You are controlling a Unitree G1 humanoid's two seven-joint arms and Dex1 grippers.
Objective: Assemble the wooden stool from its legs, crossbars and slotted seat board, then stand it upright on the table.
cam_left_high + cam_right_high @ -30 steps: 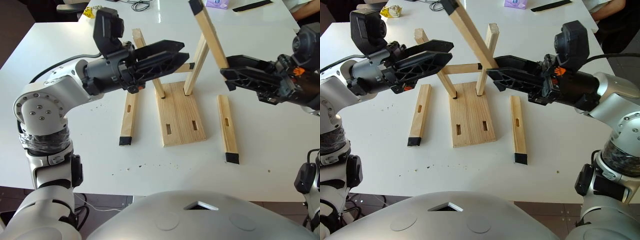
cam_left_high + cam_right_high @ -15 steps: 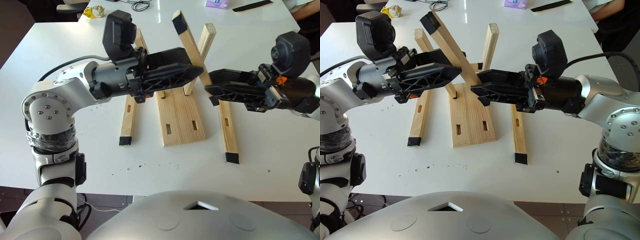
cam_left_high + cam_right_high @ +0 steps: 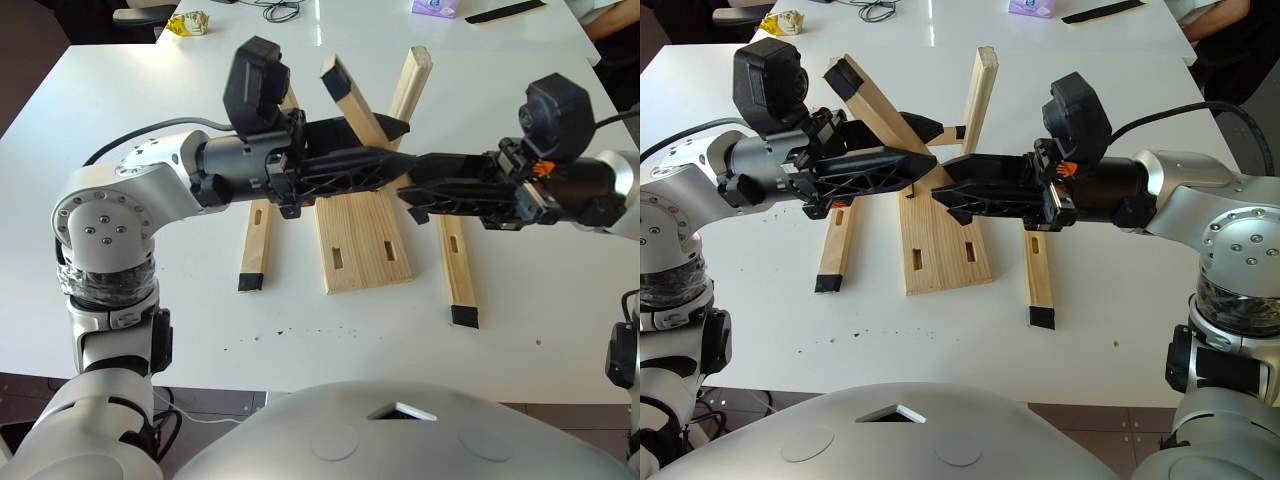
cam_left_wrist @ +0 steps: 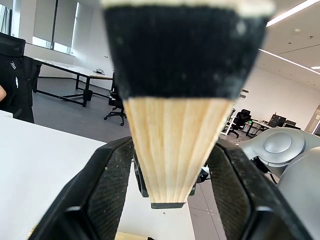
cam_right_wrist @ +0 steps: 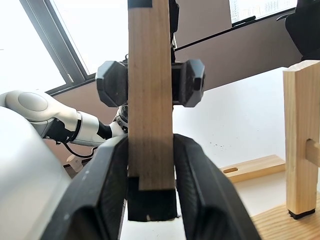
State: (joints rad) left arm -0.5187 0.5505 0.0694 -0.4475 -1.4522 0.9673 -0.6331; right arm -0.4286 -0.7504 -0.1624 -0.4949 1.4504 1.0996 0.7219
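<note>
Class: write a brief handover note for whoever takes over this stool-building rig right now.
The jaws of the left gripper and right gripper are both shut on the held leg, tilted above the seat board, which lies flat on the table.
Done: standing leg in the board, crossbar joined to it.
The left loose leg and right loose leg lie flat beside the board.
To do: slot in the held and loose legs, stand the stool upright.
</note>
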